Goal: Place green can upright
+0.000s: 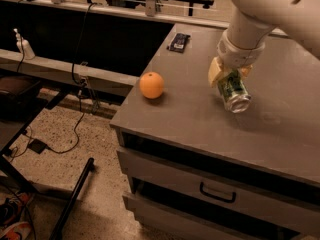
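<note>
The green can (232, 91) has white and dark markings and a shiny silver end that points toward the camera and down to the right. It is tilted, held a little above the grey cabinet top (190, 114). My gripper (227, 74) hangs from the white arm at the upper right and is shut on the can's upper part, with cream-coloured fingers (215, 73) on either side of it.
An orange (151, 85) sits on the cabinet top to the left of the can, near the left edge. A small dark packet (178, 42) lies at the back. Drawers with a handle (217, 194) are below. Cables and a black stand lie on the floor at left.
</note>
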Available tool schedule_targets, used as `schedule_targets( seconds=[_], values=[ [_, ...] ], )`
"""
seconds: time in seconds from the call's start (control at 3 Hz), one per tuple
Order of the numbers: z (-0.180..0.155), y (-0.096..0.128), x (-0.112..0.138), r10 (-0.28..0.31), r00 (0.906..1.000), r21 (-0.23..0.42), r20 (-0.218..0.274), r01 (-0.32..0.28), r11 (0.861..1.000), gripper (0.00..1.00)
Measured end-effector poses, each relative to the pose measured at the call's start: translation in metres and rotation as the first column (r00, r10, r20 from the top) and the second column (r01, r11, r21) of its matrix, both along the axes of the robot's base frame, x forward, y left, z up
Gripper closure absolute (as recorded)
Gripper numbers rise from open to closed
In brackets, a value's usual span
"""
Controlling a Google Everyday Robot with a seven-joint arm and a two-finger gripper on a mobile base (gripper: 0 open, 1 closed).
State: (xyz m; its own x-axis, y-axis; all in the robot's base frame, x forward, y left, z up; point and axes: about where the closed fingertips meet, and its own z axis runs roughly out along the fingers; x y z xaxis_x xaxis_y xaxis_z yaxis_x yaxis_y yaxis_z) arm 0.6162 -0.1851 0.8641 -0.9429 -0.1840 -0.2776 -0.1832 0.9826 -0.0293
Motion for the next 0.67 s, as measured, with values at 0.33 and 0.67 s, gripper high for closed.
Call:
schedule_targets(
  seconds=[0.33,0.67],
  values=[
    [0.026,0.001,-0.011,0.077,0.994,0.043,0.077,-0.08,0.996,1.0],
    [0.039,0.002,-0.02,0.119,0.9788,0.034,0.166,-0.127,0.991,1.0]
  ],
)
